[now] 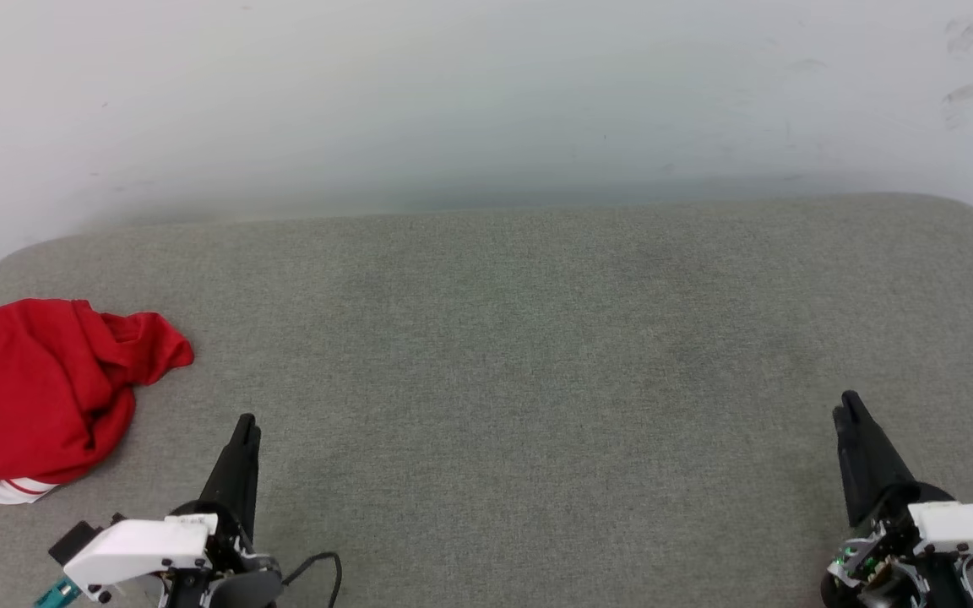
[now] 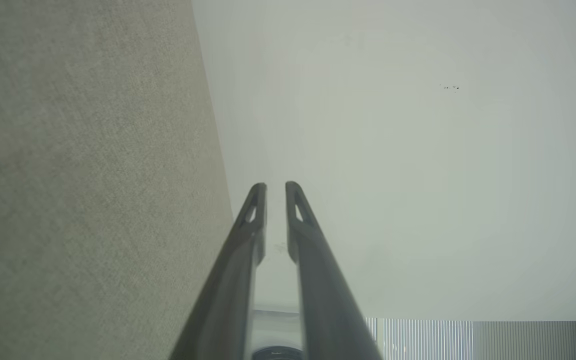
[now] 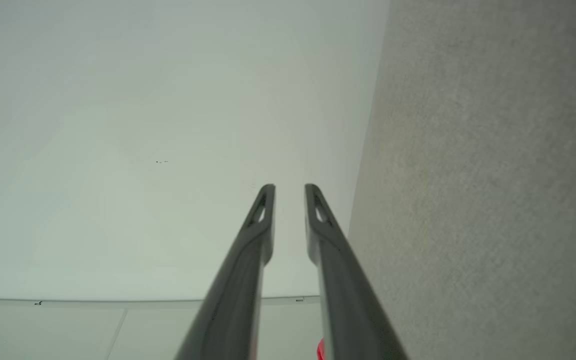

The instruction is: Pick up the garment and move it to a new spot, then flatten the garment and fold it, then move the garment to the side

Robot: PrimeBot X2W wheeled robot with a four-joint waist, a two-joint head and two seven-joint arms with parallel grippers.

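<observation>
A crumpled red garment (image 1: 47, 388) with a bit of white, red-striped trim (image 1: 13, 490) showing under its lower edge lies in a heap at the far left of the head view, on the grey-green, cloth-covered table (image 1: 537, 338) with rounded corners. A pale, scuffed wall (image 1: 453, 101) fills the top of the frame behind the table.

The left tool (image 1: 246, 426) sits at the lower left, just right of the garment and clear of it, its long dark fingers pointing up the frame. In the left wrist view its fingers (image 2: 253, 220) stand a narrow gap apart with nothing between them.

The right tool (image 1: 850, 405) is at the lower right, well apart from the garment. In the right wrist view its fingers (image 3: 260, 220) are likewise narrowly parted and hold nothing.
</observation>
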